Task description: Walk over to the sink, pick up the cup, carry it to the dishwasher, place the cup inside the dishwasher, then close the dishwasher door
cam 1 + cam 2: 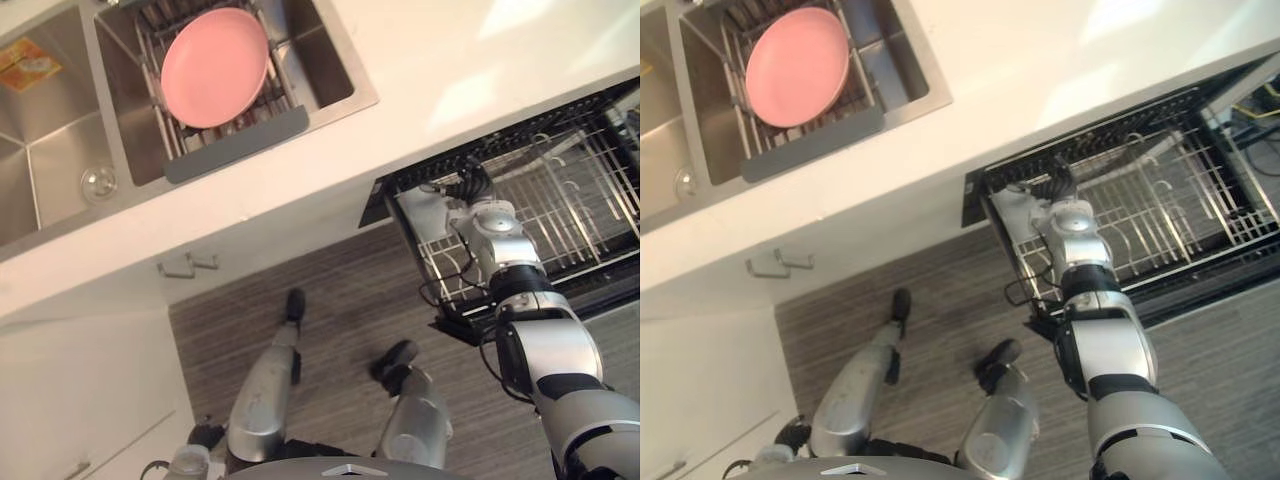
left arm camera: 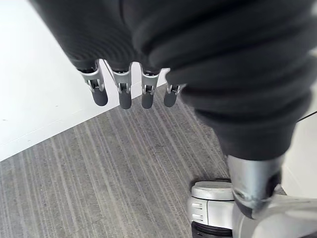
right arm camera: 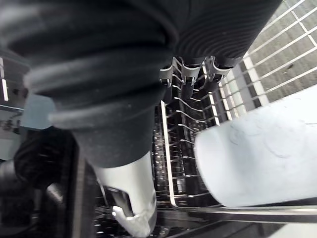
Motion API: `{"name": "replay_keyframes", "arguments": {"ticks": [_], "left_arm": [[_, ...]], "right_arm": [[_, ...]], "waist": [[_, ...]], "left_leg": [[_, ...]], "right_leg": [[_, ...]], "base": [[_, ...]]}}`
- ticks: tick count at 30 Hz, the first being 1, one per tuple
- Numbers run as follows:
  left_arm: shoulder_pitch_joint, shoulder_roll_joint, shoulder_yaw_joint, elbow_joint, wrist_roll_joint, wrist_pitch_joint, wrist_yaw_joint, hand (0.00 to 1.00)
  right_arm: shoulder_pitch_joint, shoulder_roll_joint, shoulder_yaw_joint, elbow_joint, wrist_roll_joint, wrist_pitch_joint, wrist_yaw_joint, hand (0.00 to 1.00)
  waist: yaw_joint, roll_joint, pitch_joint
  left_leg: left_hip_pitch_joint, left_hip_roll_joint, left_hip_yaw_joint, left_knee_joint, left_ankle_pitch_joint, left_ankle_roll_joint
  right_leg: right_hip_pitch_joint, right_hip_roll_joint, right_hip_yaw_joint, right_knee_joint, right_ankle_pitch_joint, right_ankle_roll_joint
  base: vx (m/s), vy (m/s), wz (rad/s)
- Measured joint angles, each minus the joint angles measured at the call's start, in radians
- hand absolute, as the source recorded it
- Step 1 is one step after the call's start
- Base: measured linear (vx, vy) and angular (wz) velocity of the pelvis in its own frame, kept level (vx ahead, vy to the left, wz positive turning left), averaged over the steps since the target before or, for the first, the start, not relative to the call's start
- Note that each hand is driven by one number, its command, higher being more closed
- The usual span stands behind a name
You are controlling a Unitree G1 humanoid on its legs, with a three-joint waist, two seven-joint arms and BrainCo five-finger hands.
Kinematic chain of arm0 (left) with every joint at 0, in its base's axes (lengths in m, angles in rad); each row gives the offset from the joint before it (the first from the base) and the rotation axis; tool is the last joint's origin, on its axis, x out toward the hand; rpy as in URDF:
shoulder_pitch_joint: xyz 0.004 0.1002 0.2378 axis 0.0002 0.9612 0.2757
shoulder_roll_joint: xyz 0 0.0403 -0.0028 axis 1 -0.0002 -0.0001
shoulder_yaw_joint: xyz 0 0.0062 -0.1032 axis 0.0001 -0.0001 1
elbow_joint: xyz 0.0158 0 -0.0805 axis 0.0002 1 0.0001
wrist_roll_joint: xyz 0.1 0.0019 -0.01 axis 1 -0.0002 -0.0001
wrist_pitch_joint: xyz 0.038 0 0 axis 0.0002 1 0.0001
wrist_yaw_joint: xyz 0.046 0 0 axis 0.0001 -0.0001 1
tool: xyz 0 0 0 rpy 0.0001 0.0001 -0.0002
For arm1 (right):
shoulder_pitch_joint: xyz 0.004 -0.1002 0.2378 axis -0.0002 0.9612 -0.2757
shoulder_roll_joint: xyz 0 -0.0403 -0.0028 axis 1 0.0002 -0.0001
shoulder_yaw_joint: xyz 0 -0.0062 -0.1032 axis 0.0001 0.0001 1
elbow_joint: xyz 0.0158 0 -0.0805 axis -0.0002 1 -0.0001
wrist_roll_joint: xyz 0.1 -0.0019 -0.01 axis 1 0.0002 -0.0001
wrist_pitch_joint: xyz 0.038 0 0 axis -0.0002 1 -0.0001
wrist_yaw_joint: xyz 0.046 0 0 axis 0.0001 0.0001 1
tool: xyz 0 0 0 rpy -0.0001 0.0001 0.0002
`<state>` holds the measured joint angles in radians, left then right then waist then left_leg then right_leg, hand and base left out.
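Right hand (image 3: 186, 82) hangs slack-fingered, gripping nothing, over the dishwasher rack (image 1: 590, 190) with the cup (image 3: 262, 158) resting just beside it, so if you withdraw carelessly you risk clipping and shifting the cup.

Bright glare patches on white countertop (image 1: 450, 60)

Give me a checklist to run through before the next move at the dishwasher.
1. Cup inside the dishwasher rack: ok.
2. Right hand not gripping the cup, fingers relaxed: ok.
3. Cup upright and settled: not ok, it lies on its side.
4. Right hand clear of the rack: not ok, it hangs over the rack.
5. Rack pushed in for closing: not ok, it is pulled out.
6. Left hand free, open above the floor: ok.
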<state>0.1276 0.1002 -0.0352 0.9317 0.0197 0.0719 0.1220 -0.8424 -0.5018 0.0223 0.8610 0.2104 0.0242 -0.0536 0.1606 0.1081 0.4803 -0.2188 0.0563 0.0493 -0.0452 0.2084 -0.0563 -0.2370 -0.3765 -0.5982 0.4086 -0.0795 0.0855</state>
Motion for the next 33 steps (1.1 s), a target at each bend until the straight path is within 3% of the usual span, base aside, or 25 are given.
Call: {"name": "replay_keyframes", "arguments": {"ticks": [5, 8, 11, 14, 18, 21, 23, 26, 28, 31, 32, 33], "left_arm": [[0.011, 0.012, 0.04, -0.042, -0.019, 0.018, -0.026, 0.0], [0.043, 0.03, 0.058, -0.048, -0.015, 0.037, -0.067, 0.0], [0.073, 0.052, 0.067, -0.035, 0.036, 0.103, -0.164, 0.0], [0.101, 0.059, 0.074, -0.01, 0.037, 0.15, -0.2, 0.0], [0.143, 0.074, 0.076, 0.031, -0.032, 0.142, -0.226, 0.0], [0.143, 0.082, 0.088, 0.044, -0.114, 0.148, -0.247, 0.0], [0.144, 0.076, 0.115, 0.061, -0.224, 0.149, -0.283, 0.0], [0.164, 0.059, 0.133, 0.073, -0.313, 0.164, -0.315, 0.0], [0.177, 0.037, 0.161, 0.082, -0.372, 0.173, -0.328, 0.0], [0.194, -0.006, 0.209, 0.083, -0.451, 0.179, -0.346, 0.0], [0.198, -0.011, 0.22, 0.084, -0.454, 0.169, -0.346, 0.0], [0.212, -0.009, 0.232, 0.09, -0.451, 0.139, -0.341, 0.0]], "right_arm": [[0.148, 0.061, -0.039, -0.207, -0.002, -0.007, -0.003, 0.0], [0.276, 0.119, -0.042, -0.348, -0.015, -0.007, -0.003, 0.0], [0.426, 0.168, -0.08, -0.479, -0.021, -0.004, -0.001, 0.0], [0.556, 0.193, -0.086, -0.59, 0.017, 0.006, 0.007, 0.0], [0.702, 0.256, -0.124, -0.711, 0.139, -0.012, 0.034, 0.0], [0.751, 0.266, -0.138, -0.764, 0.234, -0.053, 0.078, 0.0], [0.762, 0.307, -0.143, -0.812, 0.346, -0.089, 0.162, 0.0], [0.763, 0.327, -0.111, -0.869, 0.481, -0.091, 0.333, 0.0], [0.763, 0.332, -0.077, -0.902, 0.51, -0.111, 0.412, 0.0], [0.759, 0.34, -0.062, -0.932, 0.511, -0.139, 0.461, 0.0], [0.759, 0.343, -0.066, -0.932, 0.51, -0.146, 0.457, 0.0], [0.761, 0.345, -0.075, -0.932, 0.509, -0.155, 0.441, 0.0]], "waist": [[-0.027, -0.015, 0.0], [-0.055, -0.043, -0.024], [-0.076, -0.067, -0.092], [-0.101, -0.078, -0.157], [-0.124, -0.087, -0.245], [-0.138, -0.088, -0.269], [-0.138, -0.088, -0.273], [-0.127, -0.088, -0.284], [-0.12, -0.086, -0.29], [-0.106, -0.087, -0.296], [-0.112, -0.088, -0.296], [-0.132, -0.094, -0.297]], "left_leg": [[0.093, 0.035, 0.091, -0.031, -0.004, -0.006], [0.139, 0.049, 0.132, -0.029, -0.023, -0.011], [0.176, 0.06, 0.174, -0.023, -0.049, -0.023], [0.244, 0.066, 0.214, -0.019, -0.084, -0.032], [0.299, 0.078, 0.258, -0.019, -0.114, -0.044], [0.309, 0.086, 0.276, -0.016, -0.12, -0.046], [0.31, 0.092, 0.282, -0.002, -0.125, -0.048], [0.287, 0.109, 0.274, 0.063, -0.163, -0.047], [0.261, 0.118, 0.252, 0.114, -0.183, -0.045], [0.233, 0.118, 0.227, 0.141, -0.182, -0.038], [0.219, 0.119, 0.248, 0.15, -0.181, -0.022], [0.225, 0.147, 0.381, 0.161, -0.215, 0.037]], "right_leg": [[0.068, 0.038, 0.03, -0.059, 0.012, 0.016], [0.11, 0.07, 0.058, -0.122, 0.043, 0.019], [0.154, 0.103, 0.078, -0.197, 0.078, 0.025], [0.23, 0.132, 0.097, -0.28, 0.104, 0.039], [0.297, 0.17, 0.124, -0.385, 0.139, 0.042], [0.313, 0.186, 0.136, -0.425, 0.161, 0.038], [0.329, 0.196, 0.143, -0.458, 0.18, 0.034], [0.353, 0.209, 0.134, -0.49, 0.189, 0.035], [0.362, 0.209, 0.116, -0.49, 0.189, 0.031], [0.393, 0.206, 0.059, -0.489, 0.191, 0.027], [0.412, 0.2, 0.015, -0.488, 0.188, 0.03], [0.448, 0.191, -0.058, -0.488, 0.184, 0.036]], "base": [[0.02, -0.067, -0.29], [0.11, -0.05, -0.42], [0.14, -0.041, -0.36], [0.14, -0.042, -0.38], [0.08, -0.034, -0.37], [0.0, -0.022, -0.19], [-0.02, -0.024, -0.13], [-0.01, -0.016, 0.04], [-0.01, -0.001, 0.2], [-0.01, 0.009, 0.52], [-0.03, 0.029, 1.2], [-0.01, 0.03, 1.37]]}}
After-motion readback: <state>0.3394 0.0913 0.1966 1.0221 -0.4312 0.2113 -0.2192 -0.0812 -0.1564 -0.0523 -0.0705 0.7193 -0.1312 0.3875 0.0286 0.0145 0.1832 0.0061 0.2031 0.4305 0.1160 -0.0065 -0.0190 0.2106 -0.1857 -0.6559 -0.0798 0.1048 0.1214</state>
